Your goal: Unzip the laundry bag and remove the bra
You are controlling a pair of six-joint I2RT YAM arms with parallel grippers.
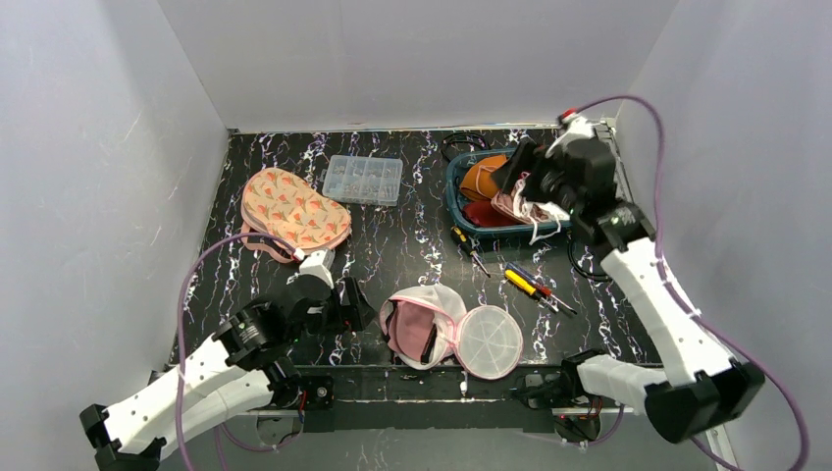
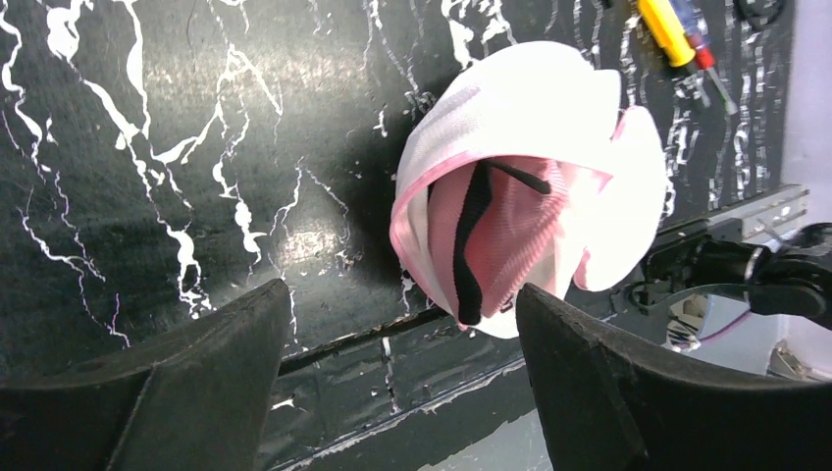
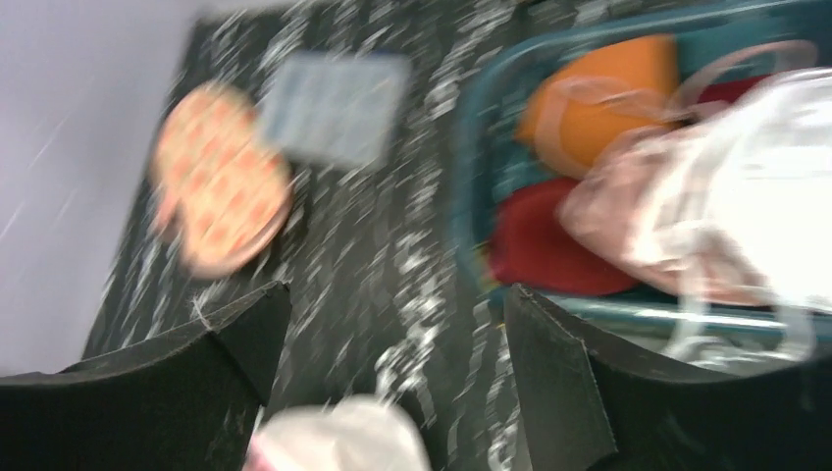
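Both are released: left claw (image 1: pixel 355 306) sits beside the unzipped laundry bag (image 1: pixel 422 324), right claw (image 1: pixel 523 180) far behind it above the basket (image 1: pixel 453 191), bra (image 1: pixel 527 209) apparently delivered there.

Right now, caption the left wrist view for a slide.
Open left fingers frame the gaping pink mesh bag on the table, near its front edge.

Even, bright overhead light — glare on glossy marble, right wrist view motion-blurred throughout.
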